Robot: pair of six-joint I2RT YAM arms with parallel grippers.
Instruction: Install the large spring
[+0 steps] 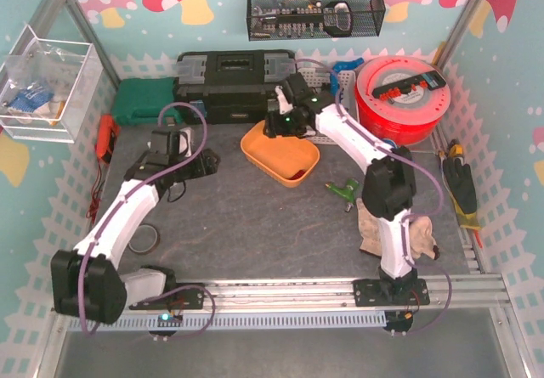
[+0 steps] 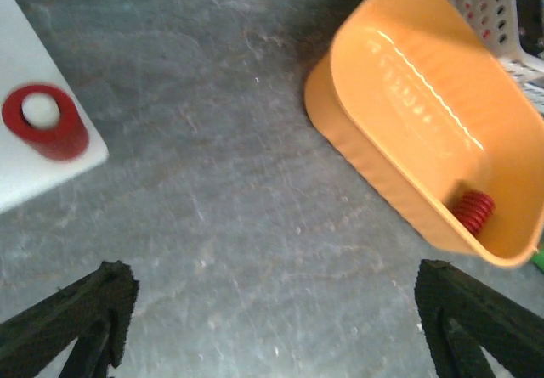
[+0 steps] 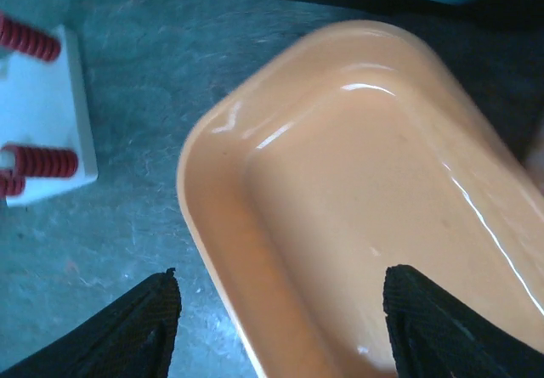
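Observation:
An orange tray [image 1: 270,150] sits mid-table. In the left wrist view a red coil spring [image 2: 472,211] lies in the near corner of the tray [image 2: 408,98]. A white base block [image 2: 25,166] carries a red spring on a peg [image 2: 44,121]. The right wrist view shows the same block [image 3: 38,115] with red springs [image 3: 38,161] on it, left of the tray [image 3: 340,225]. My left gripper [image 2: 276,331] is open and empty over bare table, between block and tray. My right gripper [image 3: 280,327] is open and empty, straddling the tray's left rim.
A black toolbox [image 1: 234,76] and green case [image 1: 144,102] stand at the back. A red filament spool [image 1: 399,89] is at the back right. A green clamp [image 1: 344,189] lies right of the tray. A white perforated basket [image 2: 501,13] is behind the tray.

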